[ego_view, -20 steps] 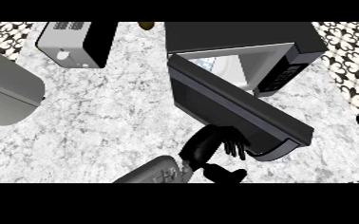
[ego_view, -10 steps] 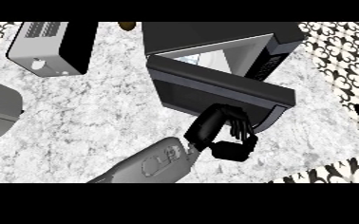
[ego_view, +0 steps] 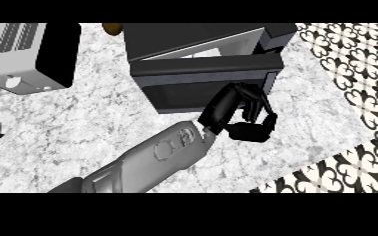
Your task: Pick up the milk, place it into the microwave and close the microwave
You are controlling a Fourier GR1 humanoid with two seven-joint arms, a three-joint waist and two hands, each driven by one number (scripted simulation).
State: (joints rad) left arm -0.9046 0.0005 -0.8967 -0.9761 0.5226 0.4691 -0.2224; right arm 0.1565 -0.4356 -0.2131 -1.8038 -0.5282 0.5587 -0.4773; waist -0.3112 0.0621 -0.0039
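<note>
Grey-and-white marbled stone makes up the surface (ego_view: 88, 115), and past its edge, off to the hand's right and below it, runs a floor (ego_view: 347, 75) patterned in black and white. Only one hand shows, the left hand (ego_view: 240, 111), coming up from the lower left on a grey forearm (ego_view: 148, 160); its black fingers (ego_view: 255, 96) are bent at the microwave's door, their tips touching or nearly touching the door's lower right part, and its thumb (ego_view: 247, 130) is tucked underneath. It holds nothing that can be seen. Directly above the hand sits the microwave (ego_view: 199, 40), a dark box whose door (ego_view: 207, 82) stands almost closed, leaving a thin pale wedge of the lit inside (ego_view: 203, 53) showing between the door's upper edge and the body. What lies inside cannot be made out through that gap, so the milk's place and looks cannot be told; no carton shows anywhere on the surface. Far to the hand's upper left stands a toaster (ego_view: 33, 55), light grey on top with slots and black on its side. Just left of the microwave's far corner, a small brown round thing (ego_view: 112, 28) peeks in at the surface's far edge, too cut off to name. The right hand is out of sight.
</note>
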